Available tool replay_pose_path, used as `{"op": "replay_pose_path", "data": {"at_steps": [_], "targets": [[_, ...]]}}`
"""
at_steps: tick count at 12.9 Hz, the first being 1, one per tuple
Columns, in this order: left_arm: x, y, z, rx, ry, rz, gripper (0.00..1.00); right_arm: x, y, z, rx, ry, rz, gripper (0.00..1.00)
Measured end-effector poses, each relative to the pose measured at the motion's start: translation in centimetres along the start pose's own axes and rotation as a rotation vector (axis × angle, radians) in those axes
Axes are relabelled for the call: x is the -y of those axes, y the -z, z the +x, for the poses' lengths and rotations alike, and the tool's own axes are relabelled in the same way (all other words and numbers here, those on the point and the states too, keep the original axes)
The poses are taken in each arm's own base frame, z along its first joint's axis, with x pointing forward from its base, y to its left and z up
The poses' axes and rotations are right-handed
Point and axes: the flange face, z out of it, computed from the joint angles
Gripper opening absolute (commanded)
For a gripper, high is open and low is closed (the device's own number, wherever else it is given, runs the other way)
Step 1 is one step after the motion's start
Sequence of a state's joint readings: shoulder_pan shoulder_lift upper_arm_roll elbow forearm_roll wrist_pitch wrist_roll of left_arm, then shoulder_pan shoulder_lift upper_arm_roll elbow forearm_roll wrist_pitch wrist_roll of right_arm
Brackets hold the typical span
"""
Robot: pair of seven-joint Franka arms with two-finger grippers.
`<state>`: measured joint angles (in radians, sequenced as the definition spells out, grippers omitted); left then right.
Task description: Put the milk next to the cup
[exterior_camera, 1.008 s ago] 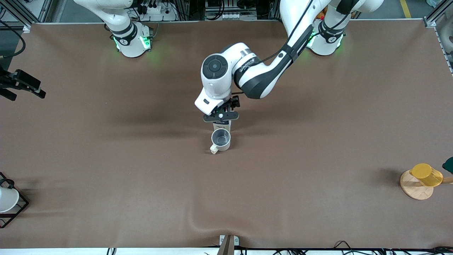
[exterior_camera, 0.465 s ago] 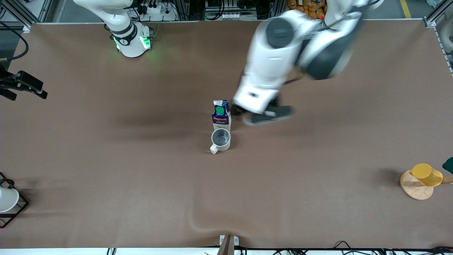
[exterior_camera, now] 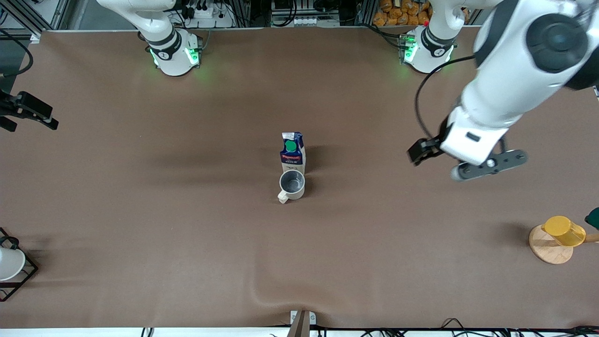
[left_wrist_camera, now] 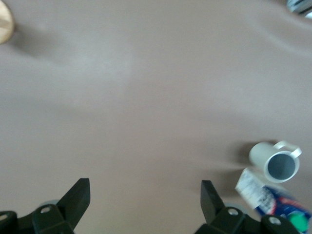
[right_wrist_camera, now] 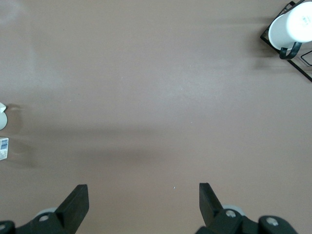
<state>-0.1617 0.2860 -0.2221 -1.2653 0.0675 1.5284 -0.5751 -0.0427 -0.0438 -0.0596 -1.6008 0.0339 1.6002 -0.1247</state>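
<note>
**Milk stands beside the cup, both pincers empty**

You see the milk (exterior_camera: pixel 293 153) upright at mid-counter (exterior_camera: pixel 140 210), touching or just beside the cup (exterior_camera: pixel 292 184), which sits nearer the front camera. Your left pincer (left_wrist_camera: pixel 144 202) hangs over bare counter toward the left arm's end, fingers spread apart, holding nothing. Your right pincer (right_wrist_camera: pixel 141 204) waits at the right arm's end, also spread wide and empty, with a white vessel (right_wrist_camera: pixel 294 27) in a wire frame nearby.
</note>
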Motion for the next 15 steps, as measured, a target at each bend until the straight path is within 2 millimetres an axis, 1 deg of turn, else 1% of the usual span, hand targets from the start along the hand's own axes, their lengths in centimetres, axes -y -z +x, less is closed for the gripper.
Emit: {"op": "replay_pose_path", "data": {"at_steps": [1, 3, 4, 7, 8, 9, 10, 13, 15], "targets": [[1.6, 0.7, -0.2, 0.008, -0.038, 0.011, 1.0, 0.0, 0.0, -0.1, 0.005, 0.0, 0.001, 1.0], [5.5, 2.1, -0.8, 0.034, -0.121, 0.036, 1.0, 0.0, -0.2, 0.0, 0.013, -0.001, 0.001, 1.0], [7.3, 2.8, -1.7, 0.044, -0.156, 0.051, 1.0, 0.0, -0.3, 0.0, 0.015, -0.001, 0.001, 1.0], [12.3, 4.4, -5.3, 0.052, -0.2, 0.078, 1.0, -0.1, -0.7, 0.1, 0.023, -0.001, 0.002, 1.0], [13.7, 4.9, -5.7, 0.042, -0.194, 0.073, 1.0, -0.1, -0.8, 0.2, 0.026, -0.001, 0.002, 1.0], [14.7, 5.4, -5.8, 0.023, -0.184, 0.065, 1.0, -0.1, -0.9, 0.2, 0.027, -0.001, 0.002, 1.0], [15.2, 5.7, -5.6, 0.006, -0.177, 0.057, 1.0, -0.1, -0.9, 0.3, 0.029, -0.001, 0.002, 1.0], [16.1, 5.4, -5.2, 0.014, -0.194, 0.013, 1.0, -0.1, -0.9, 0.2, 0.031, -0.001, 0.002, 1.0], [16.2, 5.4, -5.1, 0.02, -0.193, -0.007, 1.0, -0.1, -1.0, 0.2, 0.031, -0.001, 0.002, 1.0]]}}
